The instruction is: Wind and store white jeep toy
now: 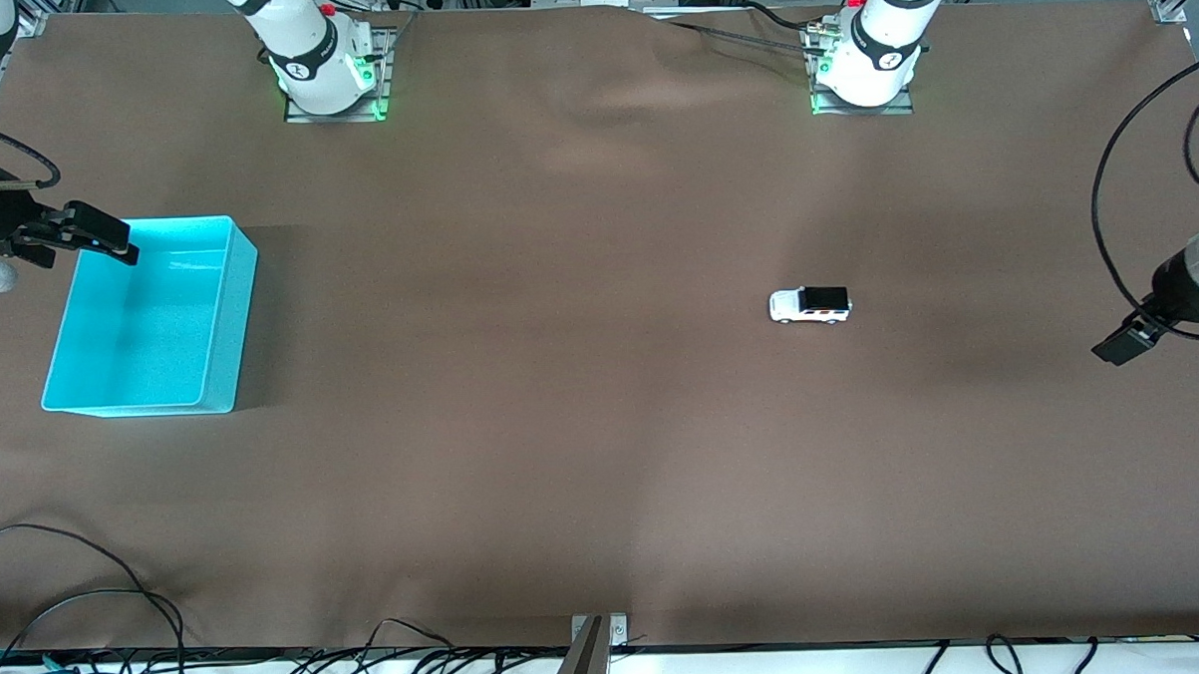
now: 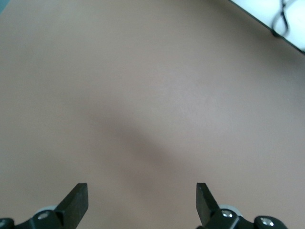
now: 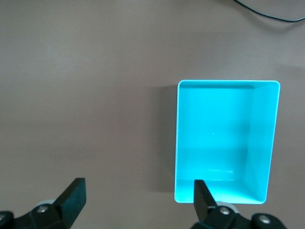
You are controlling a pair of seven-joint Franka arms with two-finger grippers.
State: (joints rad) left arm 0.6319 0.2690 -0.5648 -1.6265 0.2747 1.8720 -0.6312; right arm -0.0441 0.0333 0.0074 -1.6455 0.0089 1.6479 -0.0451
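L gripper (image 2: 142, 202) open over bare brown table (image 2: 143, 95), nothing btwn fingers

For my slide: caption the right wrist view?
Right hand open above the brown table, empty turquoise bin below.

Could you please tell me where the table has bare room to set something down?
The brown table is bare between the turquoise bin and the white jeep toy, and nearer the camera than both. The open right gripper is well above the bin's rim; the open left gripper hangs over the left arm's end.
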